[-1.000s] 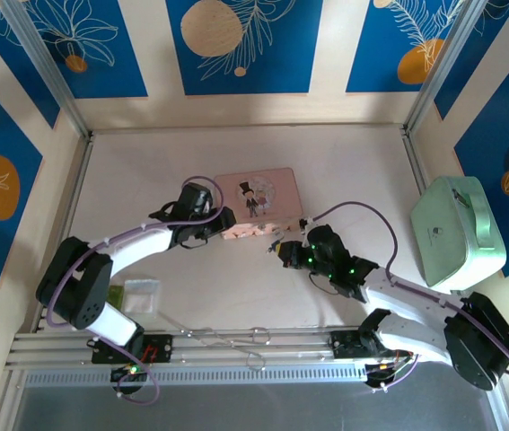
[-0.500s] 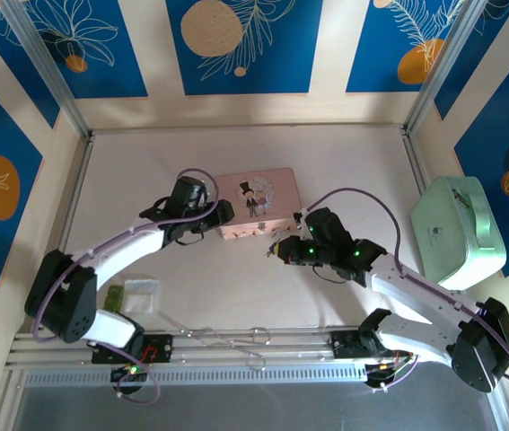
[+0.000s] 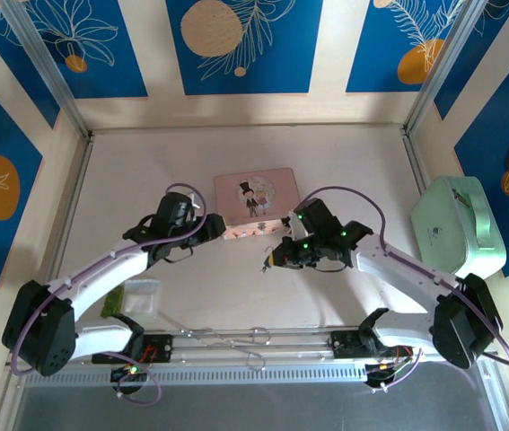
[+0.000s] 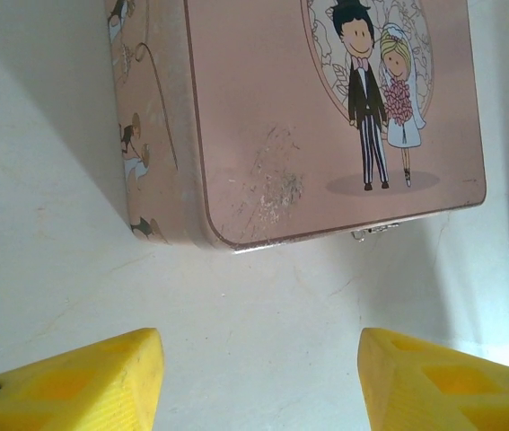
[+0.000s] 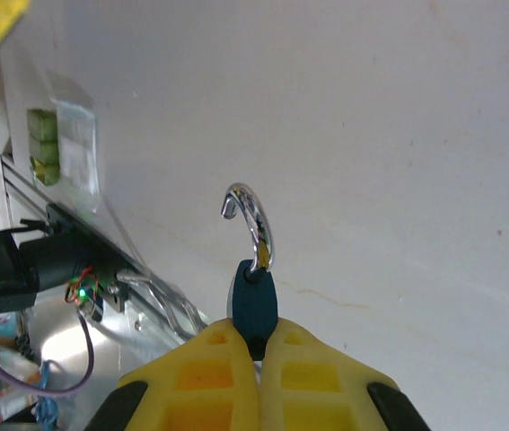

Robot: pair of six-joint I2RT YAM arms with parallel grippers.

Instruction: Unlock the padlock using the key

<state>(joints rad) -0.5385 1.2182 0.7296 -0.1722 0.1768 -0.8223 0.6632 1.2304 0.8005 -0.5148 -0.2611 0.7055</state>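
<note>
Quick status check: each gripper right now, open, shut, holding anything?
Left gripper: open, nothing between the fingers, near the pink tin.
Right gripper: shut on the padlock.

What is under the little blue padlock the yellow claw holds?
The white table lies beneath the padlock. Its lower end is hidden between the shut fingers of the right gripper.

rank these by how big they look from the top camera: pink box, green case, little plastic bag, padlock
1. green case, a bit larger than the box
2. pink box
3. plastic bag
4. padlock, barely a speck
</note>
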